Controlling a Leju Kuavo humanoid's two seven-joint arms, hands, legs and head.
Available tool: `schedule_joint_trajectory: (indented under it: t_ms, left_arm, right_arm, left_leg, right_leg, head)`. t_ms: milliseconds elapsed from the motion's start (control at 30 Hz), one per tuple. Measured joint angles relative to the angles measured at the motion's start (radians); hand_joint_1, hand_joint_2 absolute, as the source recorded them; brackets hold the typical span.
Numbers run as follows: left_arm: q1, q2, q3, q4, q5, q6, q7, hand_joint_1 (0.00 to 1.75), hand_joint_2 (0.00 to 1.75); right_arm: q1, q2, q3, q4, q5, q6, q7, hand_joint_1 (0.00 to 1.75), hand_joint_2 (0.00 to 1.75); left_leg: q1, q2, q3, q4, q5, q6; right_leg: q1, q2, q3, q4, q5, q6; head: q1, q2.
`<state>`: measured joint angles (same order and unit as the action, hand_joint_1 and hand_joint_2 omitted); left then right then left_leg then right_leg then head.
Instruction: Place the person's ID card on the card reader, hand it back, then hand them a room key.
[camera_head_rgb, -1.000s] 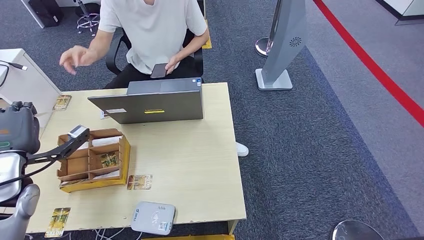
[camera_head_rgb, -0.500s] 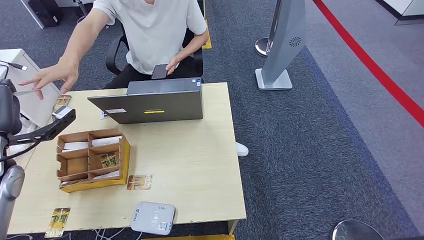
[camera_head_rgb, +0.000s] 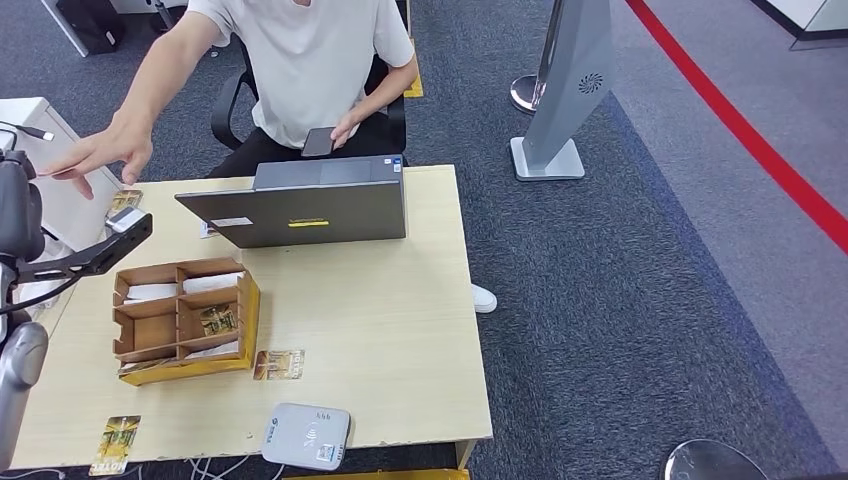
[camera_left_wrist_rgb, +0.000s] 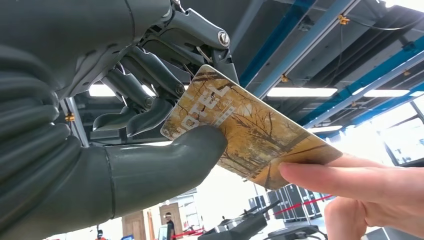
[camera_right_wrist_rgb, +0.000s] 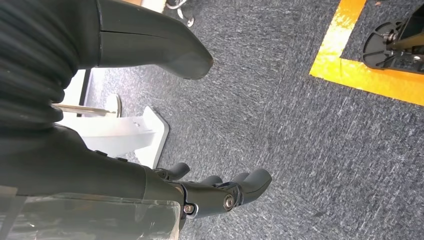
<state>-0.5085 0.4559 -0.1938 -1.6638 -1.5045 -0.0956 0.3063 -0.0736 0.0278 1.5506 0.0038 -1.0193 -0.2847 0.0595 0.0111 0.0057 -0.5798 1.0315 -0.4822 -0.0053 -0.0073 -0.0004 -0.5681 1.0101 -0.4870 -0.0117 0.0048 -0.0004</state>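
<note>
My left hand (camera_left_wrist_rgb: 150, 130) pinches a golden hotel room key card (camera_left_wrist_rgb: 245, 132) between thumb and fingers. A person's fingers (camera_left_wrist_rgb: 350, 182) grip the card's other end. In the head view my left hand (camera_head_rgb: 18, 215) is raised at the far left beside the table, and the person's outstretched hand (camera_head_rgb: 100, 152) reaches to it. The grey card reader (camera_head_rgb: 306, 435) lies at the table's near edge. My right hand (camera_right_wrist_rgb: 225, 192) hangs over the carpet, its fingers apart and holding nothing.
A cardboard organiser box (camera_head_rgb: 250, 310) with key cards stands on the left of the wooden table (camera_head_rgb: 380, 320). Loose key cards (camera_head_rgb: 279, 364) lie near it. A grey laptop (camera_head_rgb: 300, 210) sits at the far edge in front of the seated person.
My left arm rose from over the box towards the far left. The person's hand came down and out to meet it; both are nearly still over the last half second.
</note>
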Motion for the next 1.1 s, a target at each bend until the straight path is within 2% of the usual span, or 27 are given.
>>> schedule_joint_trajectory:
  t_ms: [33, 200, 467, 767, 1100]
  left_arm:
    - [0.000, 0.000, 0.000, 0.003, 0.000, 0.001, -0.006, 0.00, 1.75]
    - [-0.001, -0.004, 0.006, 0.014, 0.000, 0.010, -0.033, 0.00, 1.75]
    - [0.010, -0.009, 0.025, 0.019, 0.000, 0.012, -0.027, 0.00, 1.75]
    - [0.064, -0.021, 0.111, 0.018, 0.000, 0.018, -0.062, 0.00, 1.75]
    - [0.086, -0.019, 0.143, 0.019, 0.000, 0.016, -0.055, 0.00, 1.75]
  right_arm:
    - [0.000, 0.000, 0.000, 0.000, 0.000, 0.000, 0.000, 0.00, 1.75]
    - [-0.001, 0.001, 0.000, 0.000, -0.001, -0.002, 0.003, 0.00, 1.75]
    - [0.000, 0.004, 0.000, 0.000, -0.001, -0.008, 0.006, 0.00, 1.75]
    - [0.000, 0.005, 0.000, 0.000, -0.005, -0.014, 0.007, 0.00, 1.75]
    - [0.000, 0.005, 0.000, 0.000, -0.012, -0.014, 0.008, 0.00, 1.75]
  left_leg:
    - [0.000, 0.000, 0.000, 0.000, 0.000, 0.000]
    - [0.000, 0.000, 0.000, 0.000, 0.000, 0.000]
    - [0.000, 0.000, 0.000, 0.000, 0.000, 0.000]
    - [0.000, 0.000, 0.000, 0.000, 0.000, 0.000]
    - [0.000, 0.000, -0.001, 0.000, 0.000, 0.000]
  right_leg:
    - [0.000, 0.000, 0.000, 0.000, 0.000, 0.000]
    - [0.000, 0.000, 0.000, 0.000, 0.000, 0.000]
    - [0.000, 0.000, 0.000, 0.000, 0.000, 0.000]
    - [0.000, 0.000, 0.000, 0.000, 0.000, 0.000]
    - [0.000, 0.000, 0.000, 0.000, 0.000, 0.000]
  head:
    - [0.000, 0.000]
    - [0.000, 0.000]
    - [0.000, 0.000]
    - [0.000, 0.000]
    - [0.000, 0.000]
